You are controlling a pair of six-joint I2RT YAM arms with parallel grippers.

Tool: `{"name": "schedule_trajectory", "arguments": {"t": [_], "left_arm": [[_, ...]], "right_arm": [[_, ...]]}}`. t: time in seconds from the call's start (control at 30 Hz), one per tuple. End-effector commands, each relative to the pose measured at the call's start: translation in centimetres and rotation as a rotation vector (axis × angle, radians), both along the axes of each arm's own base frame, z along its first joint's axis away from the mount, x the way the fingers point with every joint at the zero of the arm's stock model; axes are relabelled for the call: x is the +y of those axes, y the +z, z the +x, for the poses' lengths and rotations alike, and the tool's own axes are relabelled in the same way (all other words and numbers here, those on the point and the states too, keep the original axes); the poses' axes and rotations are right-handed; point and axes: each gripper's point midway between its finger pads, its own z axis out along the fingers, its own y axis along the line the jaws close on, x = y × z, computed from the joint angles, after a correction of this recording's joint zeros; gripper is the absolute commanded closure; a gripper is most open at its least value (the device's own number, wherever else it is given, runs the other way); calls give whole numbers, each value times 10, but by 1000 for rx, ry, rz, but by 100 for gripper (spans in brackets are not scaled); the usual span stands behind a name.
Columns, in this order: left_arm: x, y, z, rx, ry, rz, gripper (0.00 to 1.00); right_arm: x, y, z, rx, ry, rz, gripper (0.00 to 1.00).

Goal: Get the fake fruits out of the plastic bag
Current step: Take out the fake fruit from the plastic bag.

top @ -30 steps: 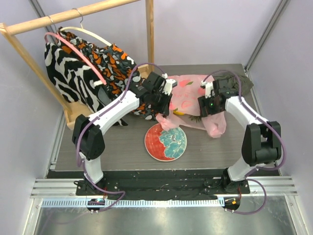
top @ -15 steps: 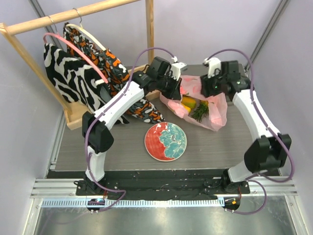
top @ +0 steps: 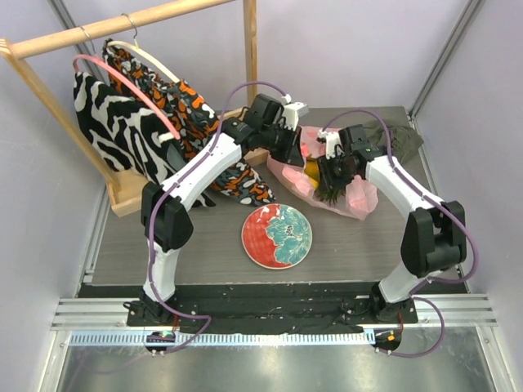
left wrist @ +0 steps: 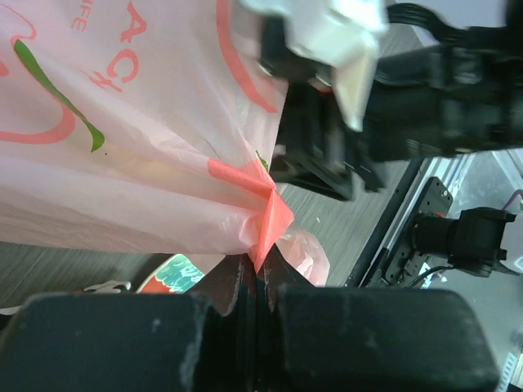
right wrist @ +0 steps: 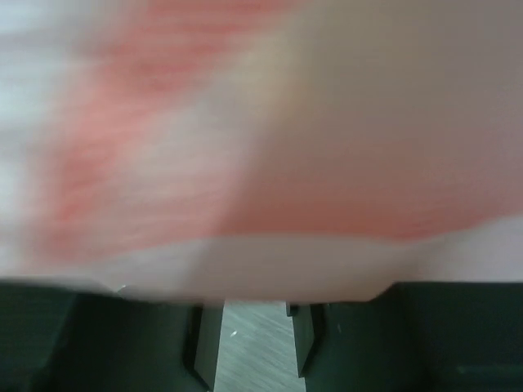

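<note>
The pink plastic bag (top: 359, 198) lies at the table's back centre, its mouth facing up and left. My left gripper (top: 299, 140) is shut on a fold of the bag's rim (left wrist: 263, 219) and holds it up. A yellow-orange fruit (top: 313, 170) and a green pineapple crown (top: 332, 193) show inside the mouth; the other fruits are hidden. My right gripper (top: 327, 174) is down at the bag's mouth, over these fruits. In the right wrist view its fingers (right wrist: 204, 347) stand apart with bare table between them, and blurred pink bag film (right wrist: 261, 147) fills the rest.
A round red-and-teal plate (top: 277, 236) lies in front of the bag, also in the left wrist view (left wrist: 172, 273). A wooden rack with patterned garments (top: 131, 122) stands at the back left. An olive-green cloth (top: 402, 135) lies at the back right.
My right gripper has risen a little and shifted at the bag's mouth. My left gripper has stayed at the bag's rim, holding it up.
</note>
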Motion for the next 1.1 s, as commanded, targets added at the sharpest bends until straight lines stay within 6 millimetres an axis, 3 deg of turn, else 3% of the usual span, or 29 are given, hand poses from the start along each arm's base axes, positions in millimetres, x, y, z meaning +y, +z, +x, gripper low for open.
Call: {"name": "schedule_trajectory", "arguments": {"t": [0.0,0.03,0.07,0.13,0.27,0.4,0.47,0.6,0.77,0.93,1.0,1.03,1.07], "left_arm": [[-2,41,-4,-42,-21,-102,100],[-1,41,-5,-41,-23,-101,100],[-1,40,-6,-41,-29,-101,100],[2,39,-11,-32,-34,-99,100],[4,36,-16,-21,-41,-94,100],[4,36,-16,-29,-52,-94,100],[4,34,-16,-21,-51,-90,100],[5,31,-17,-17,-52,-88,100],[4,29,-17,-13,-48,-86,100],[4,28,-17,-12,-46,-84,100],[4,25,-19,-6,-49,-77,100],[5,26,-21,-6,-51,-78,100],[5,24,-20,-6,-49,-74,100]], "right_arm": [[-44,16,64,-135,-342,-112,60],[-56,11,72,-126,-415,-143,60],[-74,12,79,-121,-529,-153,52],[-83,17,84,-80,-617,-126,47],[-58,2,69,78,-646,22,27],[-34,-23,47,173,-608,50,18],[-32,-30,45,188,-618,43,19],[-36,-33,41,207,-647,-10,31],[-45,-51,27,247,-709,-88,34],[-58,-85,34,262,-772,-167,36],[-64,-88,44,246,-782,-189,37],[-67,-91,46,246,-784,-206,40],[-69,-95,51,244,-781,-217,53]]}}
